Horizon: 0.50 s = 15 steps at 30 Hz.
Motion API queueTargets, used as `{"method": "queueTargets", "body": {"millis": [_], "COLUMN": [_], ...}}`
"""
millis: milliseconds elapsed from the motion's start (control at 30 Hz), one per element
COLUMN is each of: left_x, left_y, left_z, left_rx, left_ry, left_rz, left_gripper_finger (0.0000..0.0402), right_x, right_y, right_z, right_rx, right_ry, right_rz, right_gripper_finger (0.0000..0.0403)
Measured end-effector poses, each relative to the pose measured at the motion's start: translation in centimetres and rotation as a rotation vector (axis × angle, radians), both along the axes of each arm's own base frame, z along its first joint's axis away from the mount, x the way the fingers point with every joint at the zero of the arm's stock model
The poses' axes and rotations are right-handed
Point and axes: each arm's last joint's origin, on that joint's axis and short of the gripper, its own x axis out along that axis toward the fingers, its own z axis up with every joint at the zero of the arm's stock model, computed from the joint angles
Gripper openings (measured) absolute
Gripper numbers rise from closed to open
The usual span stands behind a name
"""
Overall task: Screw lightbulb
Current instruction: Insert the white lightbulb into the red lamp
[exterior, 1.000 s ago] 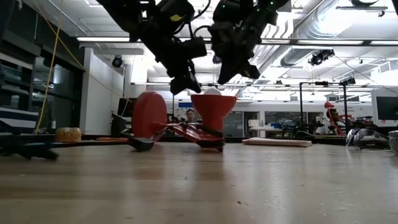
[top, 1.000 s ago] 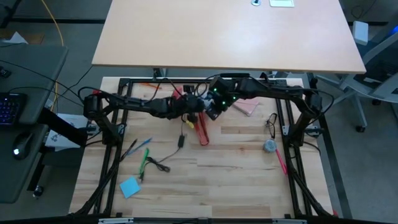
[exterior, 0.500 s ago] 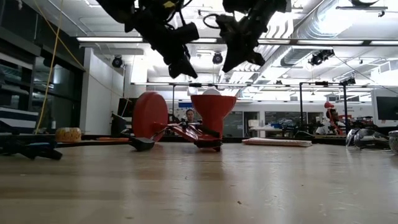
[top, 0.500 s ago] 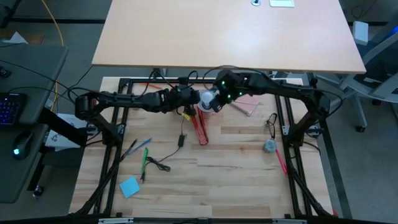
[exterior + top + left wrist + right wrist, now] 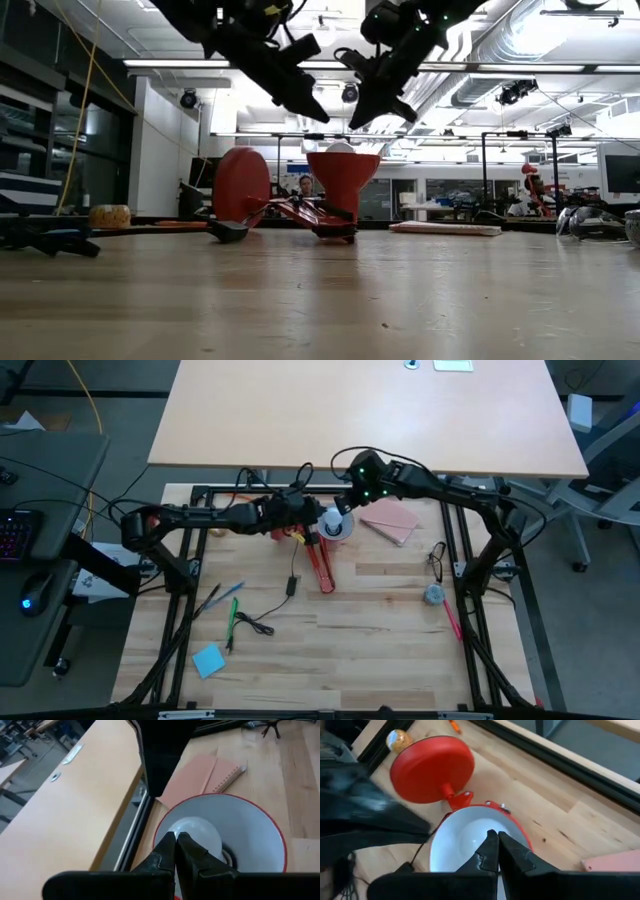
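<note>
A red lamp lies on the table with its round base (image 5: pixel 240 185) on edge and its shade (image 5: pixel 342 180) opening upward. The small white lightbulb (image 5: pixel 196 834) sits inside the shade's white interior, and its top shows above the rim (image 5: pixel 341 147). My left gripper (image 5: pixel 318 112) is shut and hangs above the shade's left side. My right gripper (image 5: pixel 358 120) is shut and hangs above the shade's right side. Both are clear of the shade and the bulb. From above, the bulb (image 5: pixel 333 520) shows between the two grippers.
A pink notebook (image 5: pixel 390 520) lies right of the lamp. A small grey round object (image 5: pixel 433 595) and glasses (image 5: pixel 438 555) lie at the right. Pens (image 5: pixel 228 602), a black cable (image 5: pixel 290 585) and a blue note (image 5: pixel 208 660) lie nearer the front.
Both grippers have risen away from the lamp shade. The right gripper has also gone toward the table's far edge. The lamp and the bulb have stayed where they were.
</note>
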Motion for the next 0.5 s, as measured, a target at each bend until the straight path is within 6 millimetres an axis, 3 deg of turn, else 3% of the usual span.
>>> {"method": "queueTargets", "body": {"millis": [233,500], "left_x": [1.6,1.9], "left_y": [0.5,0.7], "left_z": [-1.7,-2.8], "left_rx": [0.035,0.05], "left_ry": [-0.032,0.008], "left_rz": [0.01,0.043], "left_gripper_finger": [0.0,0.0], "right_x": [-0.7,-2.2], "right_y": [-0.1,0.6], "right_z": [0.9,3.2], "right_rx": [-0.026,-0.06], "right_ry": [-0.01,-0.051], "right_rz": [-0.007,-0.023], "right_gripper_finger": [0.0,0.0]}}
